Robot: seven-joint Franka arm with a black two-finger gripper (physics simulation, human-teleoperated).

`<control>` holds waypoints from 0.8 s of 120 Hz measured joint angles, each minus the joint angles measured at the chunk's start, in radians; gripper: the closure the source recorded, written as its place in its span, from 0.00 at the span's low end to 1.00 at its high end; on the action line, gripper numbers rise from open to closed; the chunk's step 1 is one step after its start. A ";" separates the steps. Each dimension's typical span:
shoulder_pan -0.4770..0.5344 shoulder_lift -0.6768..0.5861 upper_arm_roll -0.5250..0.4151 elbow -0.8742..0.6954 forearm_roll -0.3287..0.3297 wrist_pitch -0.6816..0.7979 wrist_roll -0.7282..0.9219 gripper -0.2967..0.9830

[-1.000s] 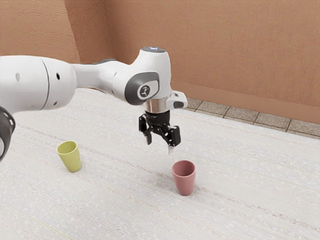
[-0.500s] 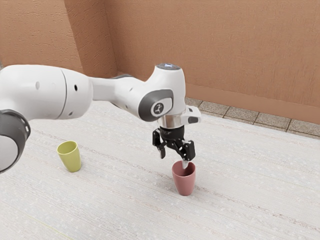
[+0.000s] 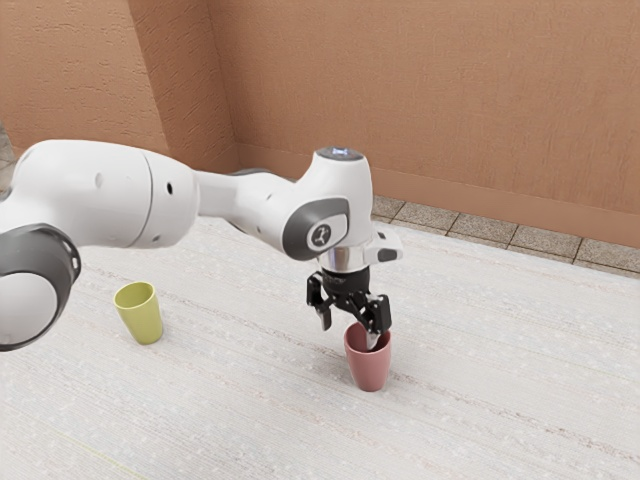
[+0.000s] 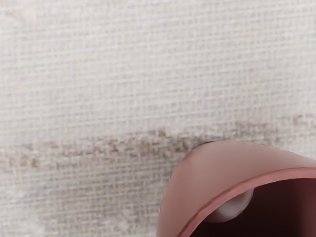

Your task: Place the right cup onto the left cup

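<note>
The tool (image 3: 348, 329) is spread, one finger dipping into the mouth of the pink cup (image 3: 369, 370), the other outside it. That cup stands upright on the bench (image 3: 240, 410) beneath the tool; the yellow-green cup (image 3: 143, 318) stands well apart from the tool, toward the exterior view's left.

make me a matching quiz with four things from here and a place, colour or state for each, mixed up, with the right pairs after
1 claw | A brown, at the back
2 green cup | B open
3 wall | C part of the claw is inside it
4 pink cup | D towards the exterior view's left

Pairs: 1-B, 2-D, 3-A, 4-C
</note>
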 joint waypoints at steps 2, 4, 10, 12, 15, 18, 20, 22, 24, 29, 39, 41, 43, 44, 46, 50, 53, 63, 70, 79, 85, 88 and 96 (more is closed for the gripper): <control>0.000 0.002 0.000 0.000 0.000 0.001 -0.001 0.23; 0.000 0.004 0.000 0.000 0.000 0.002 -0.001 0.23; 0.000 0.007 0.000 0.000 -0.001 0.004 -0.003 0.23; 0.000 0.008 0.000 0.000 -0.001 0.004 -0.004 0.23; 0.000 0.009 0.000 0.000 -0.001 0.005 -0.005 0.23; 0.001 0.011 0.000 0.000 -0.001 0.006 -0.005 0.23; 0.001 0.012 0.000 0.000 -0.001 0.006 -0.006 0.23; 0.001 0.012 0.000 0.000 0.000 0.007 -0.006 0.23; 0.001 0.013 0.000 0.000 0.000 0.007 -0.007 0.23; 0.001 0.015 0.000 0.000 0.000 0.008 -0.008 0.25; 0.001 0.019 0.000 0.000 0.001 0.009 -0.010 0.33; 0.001 0.020 0.000 0.000 0.001 0.009 -0.011 0.35; 0.001 0.020 0.000 0.000 0.001 0.009 -0.011 0.37; 0.001 0.021 0.000 0.000 0.001 0.009 -0.011 0.38; 0.001 0.021 0.000 0.000 0.001 0.010 -0.012 0.41; 0.000 0.024 0.000 0.000 0.002 0.010 -0.012 0.45; 0.000 0.026 0.000 0.000 0.003 0.010 -0.013 0.49; -0.001 0.028 0.000 0.001 0.005 0.011 -0.014 0.62; -0.002 0.028 0.000 0.001 0.009 0.012 -0.016 0.68; -0.004 0.028 0.000 0.001 0.014 0.012 -0.018 0.74; -0.004 0.028 0.000 0.001 0.016 0.012 -0.020 0.77; -0.004 0.028 0.000 0.001 0.017 0.012 -0.020 0.78; -0.004 0.028 0.000 0.001 0.018 0.012 -0.022 0.80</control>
